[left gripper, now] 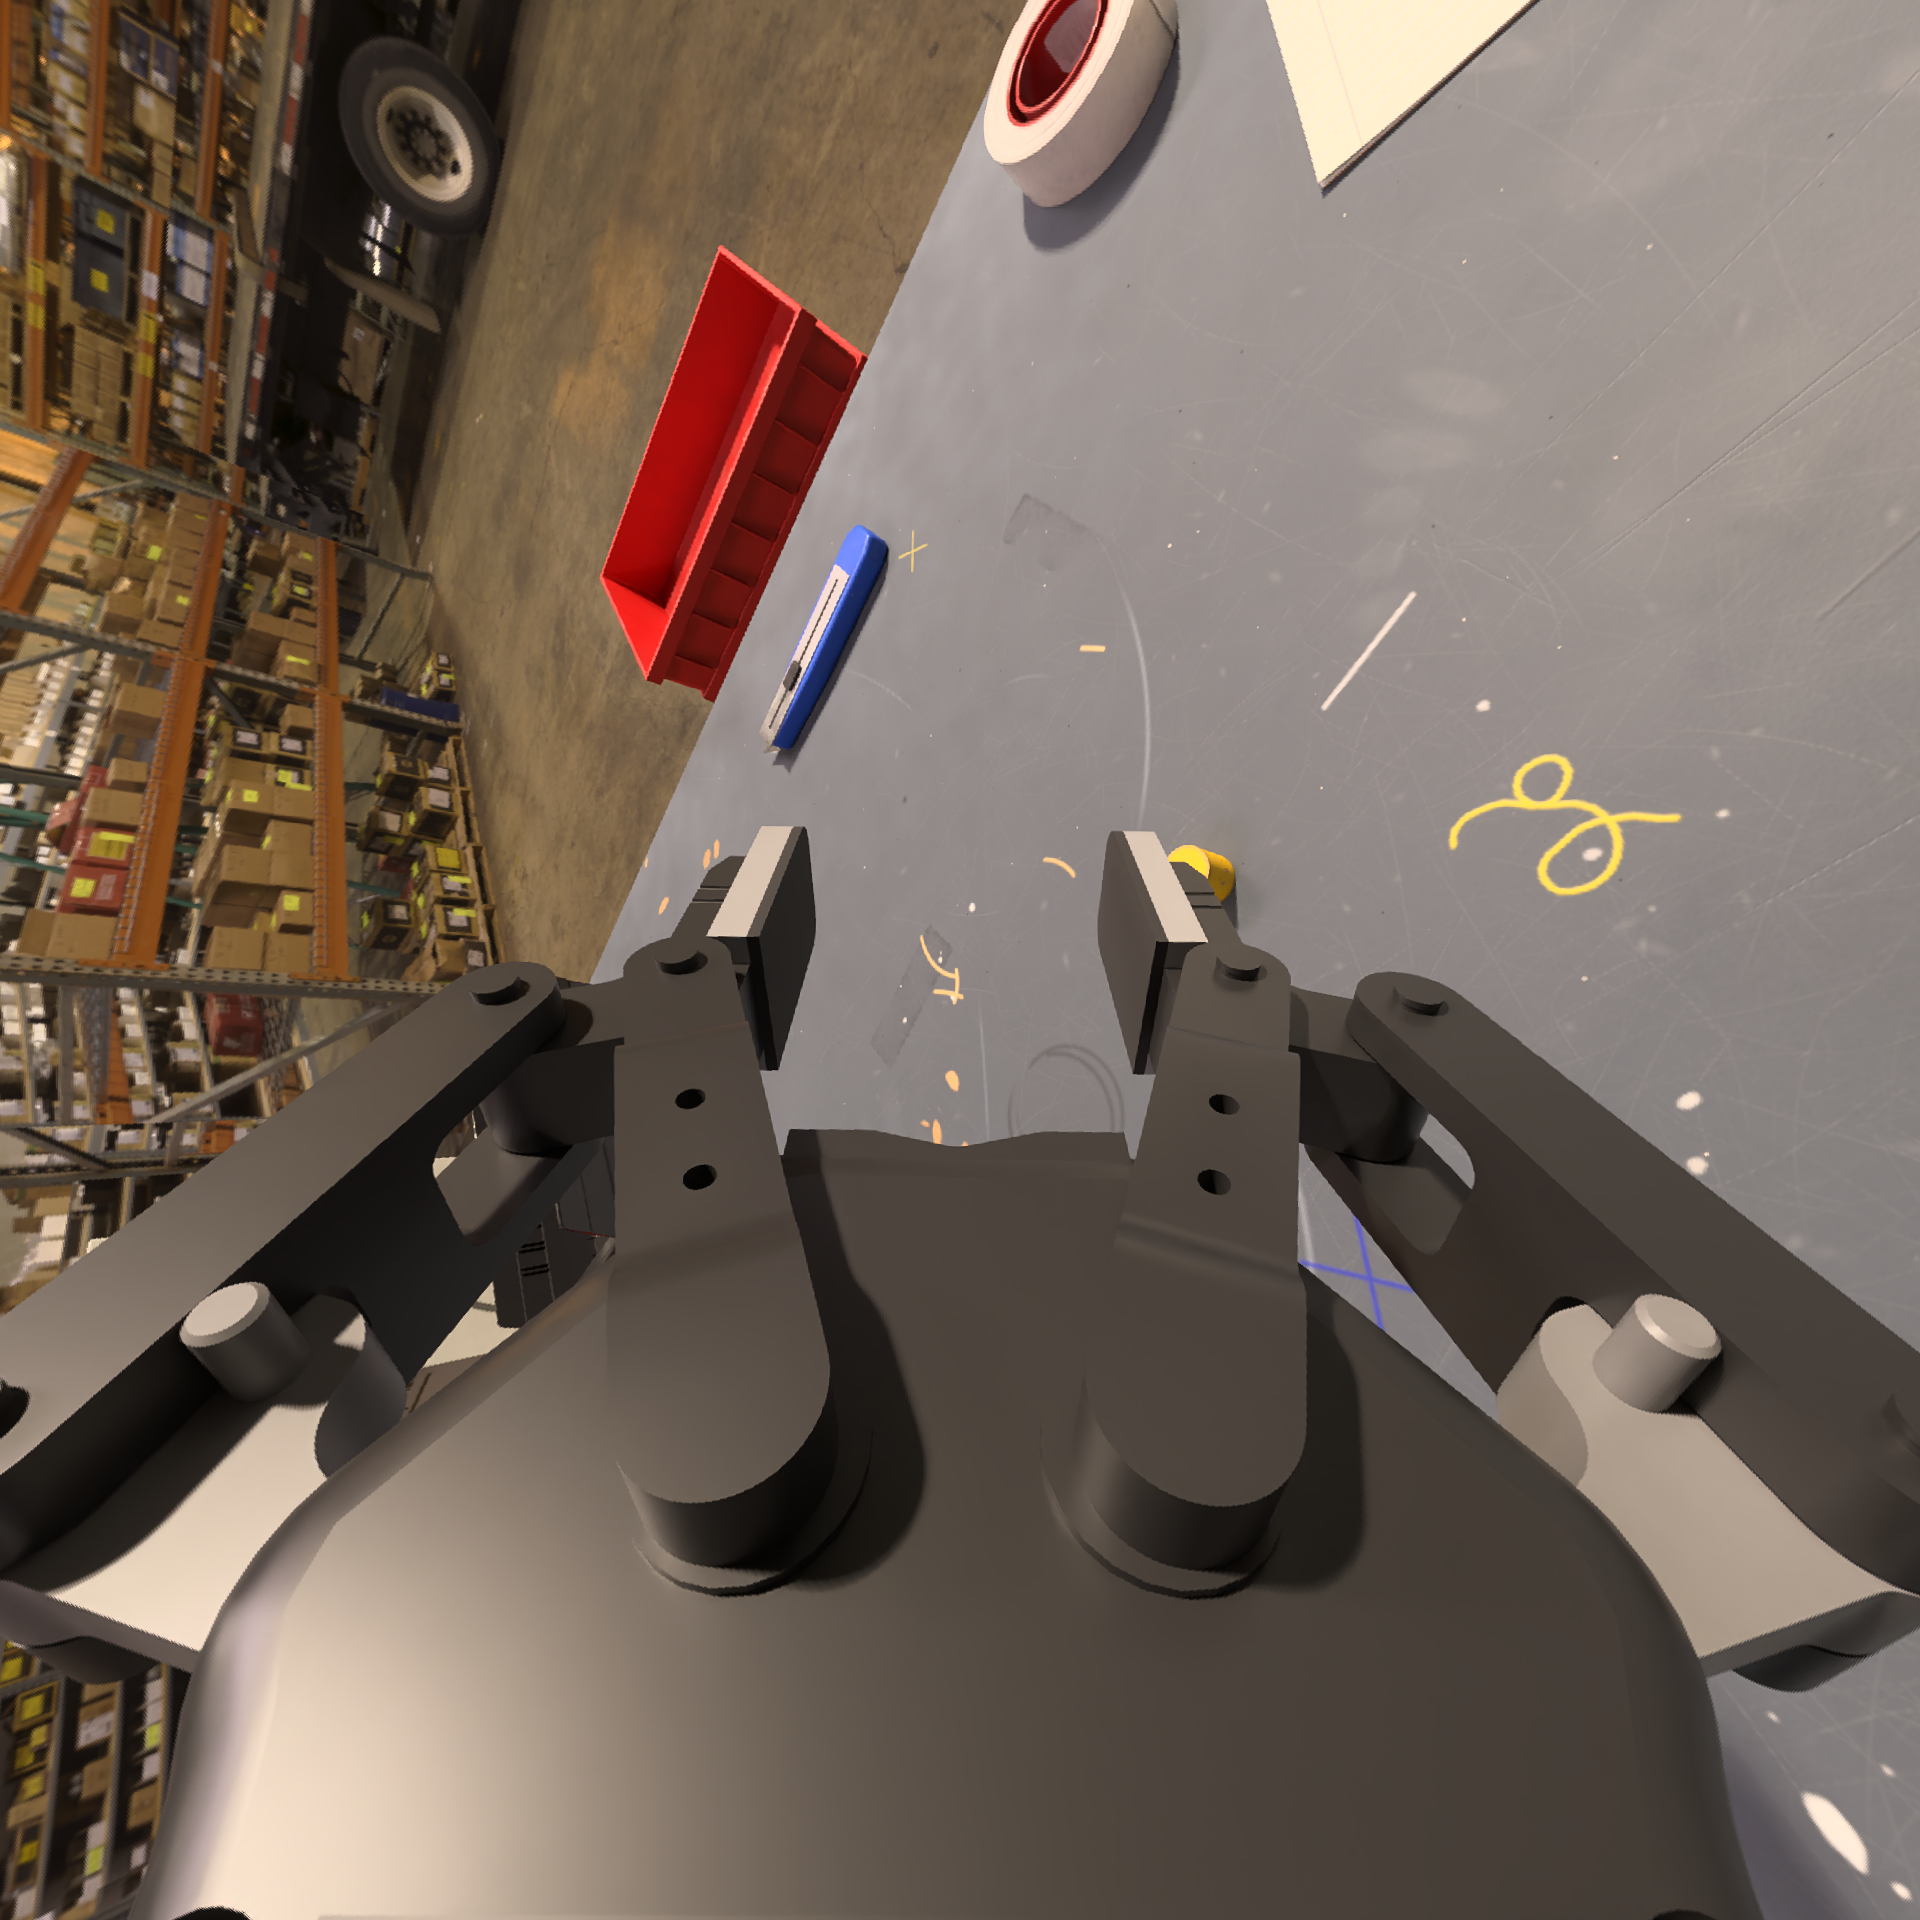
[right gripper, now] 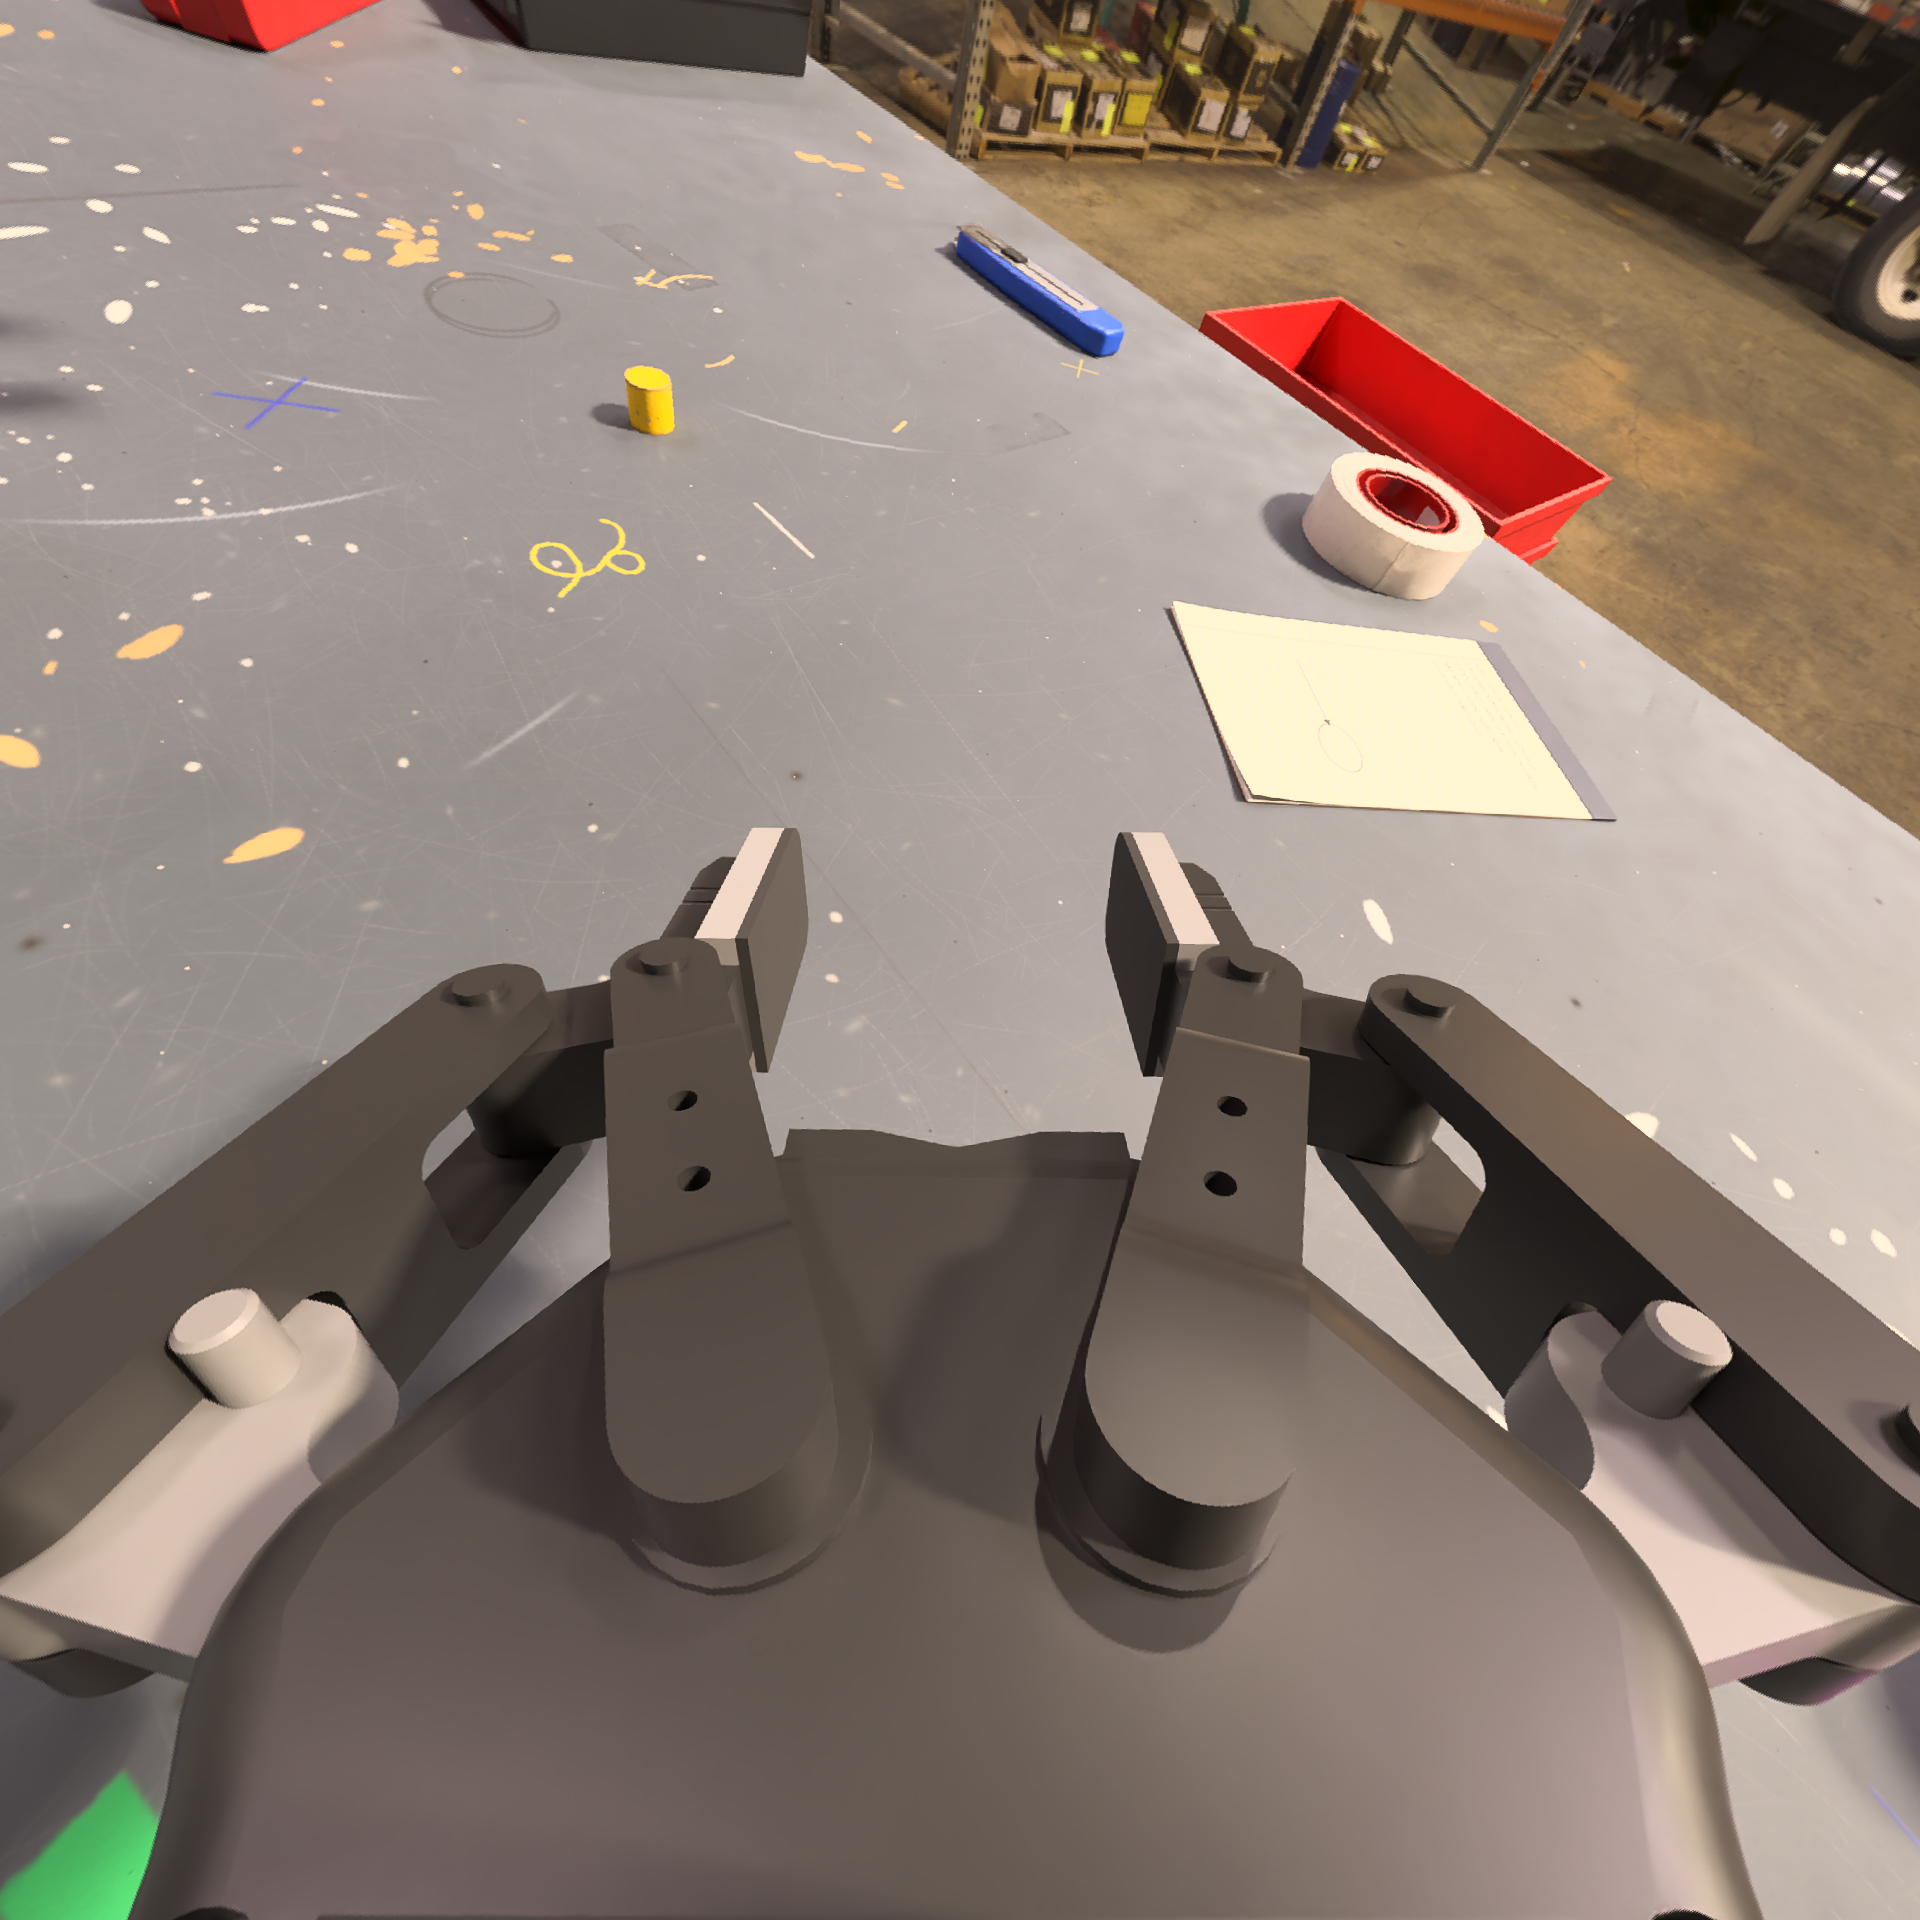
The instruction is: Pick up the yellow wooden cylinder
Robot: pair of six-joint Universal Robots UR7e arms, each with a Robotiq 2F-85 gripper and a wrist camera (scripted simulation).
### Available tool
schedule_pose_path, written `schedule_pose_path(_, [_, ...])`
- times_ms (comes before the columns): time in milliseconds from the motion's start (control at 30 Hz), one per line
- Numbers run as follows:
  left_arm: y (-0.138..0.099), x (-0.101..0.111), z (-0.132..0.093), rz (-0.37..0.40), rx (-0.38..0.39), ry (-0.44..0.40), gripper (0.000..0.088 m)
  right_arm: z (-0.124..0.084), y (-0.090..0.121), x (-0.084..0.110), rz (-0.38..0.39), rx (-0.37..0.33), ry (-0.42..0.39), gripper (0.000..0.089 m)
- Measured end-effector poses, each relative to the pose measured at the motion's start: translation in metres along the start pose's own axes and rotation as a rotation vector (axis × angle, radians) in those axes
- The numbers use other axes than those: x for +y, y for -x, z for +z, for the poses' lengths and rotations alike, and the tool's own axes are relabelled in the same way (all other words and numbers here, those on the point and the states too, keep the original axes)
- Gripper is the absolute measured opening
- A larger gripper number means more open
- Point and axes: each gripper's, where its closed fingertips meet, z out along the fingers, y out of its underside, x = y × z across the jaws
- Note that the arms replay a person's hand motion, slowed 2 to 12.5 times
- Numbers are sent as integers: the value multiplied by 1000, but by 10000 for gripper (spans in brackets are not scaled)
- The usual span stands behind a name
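The yellow wooden cylinder stands upright on the grey table, far ahead and left of my right gripper, which is open and empty above the table. In the left wrist view the cylinder peeks out just beyond and to the right of the right fingertip, mostly hidden by it. My left gripper is open and empty, above the table near its edge.
A blue utility knife, a white tape roll and a cream paper sheet lie on the table; a red bin is just beyond the table edge. A dark box stands far back.
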Motion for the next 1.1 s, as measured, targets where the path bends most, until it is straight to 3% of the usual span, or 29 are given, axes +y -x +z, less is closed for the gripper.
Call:
schedule_pose_path(567, [-4,8,4,3,27,27,498,3,-2,3,-30,28,-4,522])
schedule_pose_path(1100, [-9,15,8,5,55,53,502,11,-11,23,-64,58,53,525])
